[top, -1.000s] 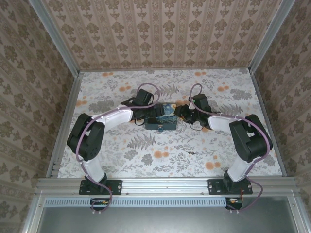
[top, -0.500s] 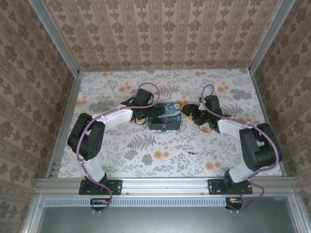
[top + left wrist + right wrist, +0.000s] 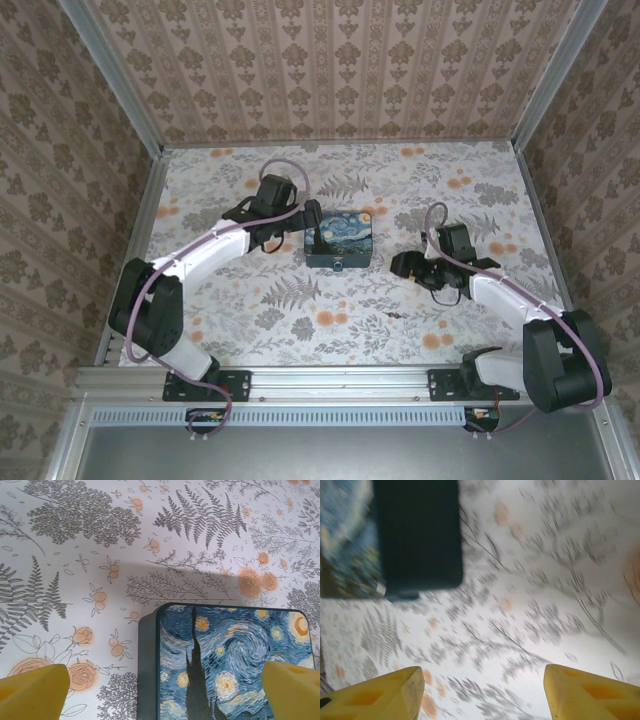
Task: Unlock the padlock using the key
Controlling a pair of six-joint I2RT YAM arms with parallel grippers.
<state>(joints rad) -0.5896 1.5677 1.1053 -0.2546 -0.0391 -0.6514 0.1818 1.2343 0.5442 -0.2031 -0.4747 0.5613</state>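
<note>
The dark box (image 3: 340,240) with a swirly blue-and-yellow lid lies mid-table. A tiny bluish padlock (image 3: 340,267) sits at the middle of its near side; in the right wrist view it is a blurred teal nub (image 3: 402,597) under the box's dark wall. The key lies on the table in front of the box, off to the right. My left gripper (image 3: 306,222) hovers over the box's left edge (image 3: 147,655), open, yellow fingertips (image 3: 32,690) wide apart, nothing between them. My right gripper (image 3: 398,265) is off the box's right side, low over the table, open and holding nothing (image 3: 482,695).
But for the key, the flowered tabletop (image 3: 330,320) lies bare in front of the box and out to both sides. Patterned walls (image 3: 340,70) close in the back and sides, with metal rails (image 3: 135,250) along the table's edges.
My right gripper pulled back from the box toward the near right and its jaws widened. My left arm swung out and rose above the box's left edge. The box shifted slightly.
</note>
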